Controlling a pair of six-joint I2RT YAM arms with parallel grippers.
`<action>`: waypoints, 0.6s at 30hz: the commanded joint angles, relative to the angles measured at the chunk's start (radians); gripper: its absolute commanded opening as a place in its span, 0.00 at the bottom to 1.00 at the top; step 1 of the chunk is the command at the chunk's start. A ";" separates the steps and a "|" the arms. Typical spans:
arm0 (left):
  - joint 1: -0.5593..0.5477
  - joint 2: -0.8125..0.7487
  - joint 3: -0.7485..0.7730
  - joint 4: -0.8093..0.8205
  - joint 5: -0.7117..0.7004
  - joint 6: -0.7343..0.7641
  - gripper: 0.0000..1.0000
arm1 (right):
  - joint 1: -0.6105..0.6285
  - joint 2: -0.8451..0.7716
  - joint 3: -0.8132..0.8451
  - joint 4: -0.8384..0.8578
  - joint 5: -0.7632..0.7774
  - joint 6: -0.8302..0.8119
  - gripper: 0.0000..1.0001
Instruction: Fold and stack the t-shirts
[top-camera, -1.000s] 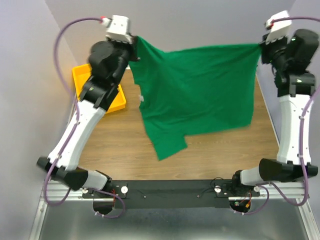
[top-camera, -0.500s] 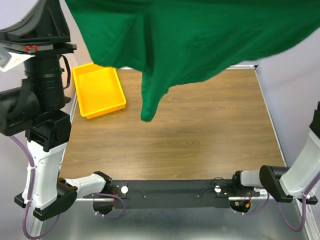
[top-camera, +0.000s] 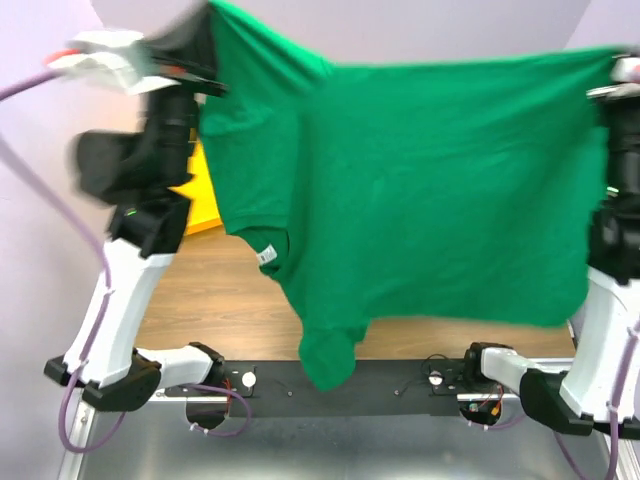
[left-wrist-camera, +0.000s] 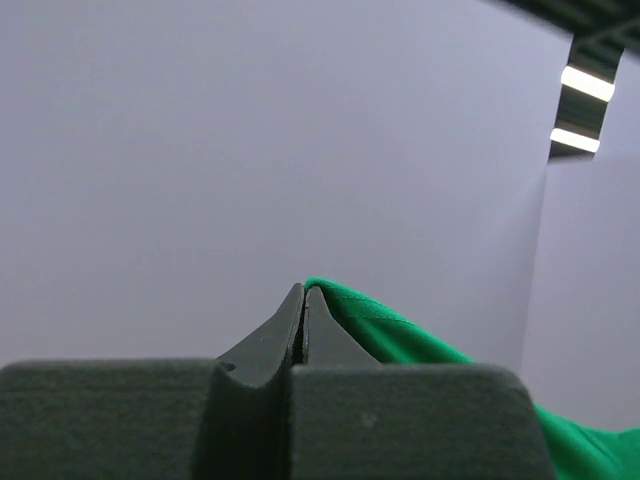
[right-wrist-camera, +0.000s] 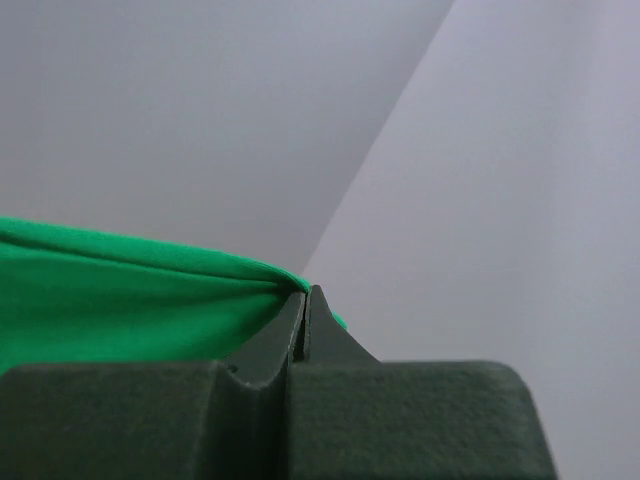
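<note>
We're holding the dark green t-shirt up in the air, spread wide over the tabletop, with one sleeve dangling toward 6 o'clock. Our left tool is pinching its 10 o'clock corner and our right tool is clamping the 2 o'clock corner. A yellow tray is peeking out at 9 o'clock.

L arm and R arm stood upright, wrists high, spread wide. L gripper and R gripper were fully closed, each pinching t-shirt.
</note>
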 joint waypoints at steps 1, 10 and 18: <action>0.001 0.040 -0.240 -0.034 -0.028 -0.003 0.00 | -0.008 -0.057 -0.354 0.021 -0.045 -0.009 0.01; 0.006 0.383 -0.546 -0.030 0.038 -0.050 0.00 | -0.008 -0.037 -1.109 0.332 -0.235 -0.055 0.01; 0.047 0.868 -0.086 -0.342 0.069 -0.136 0.00 | -0.006 0.465 -1.015 0.499 -0.152 -0.023 0.01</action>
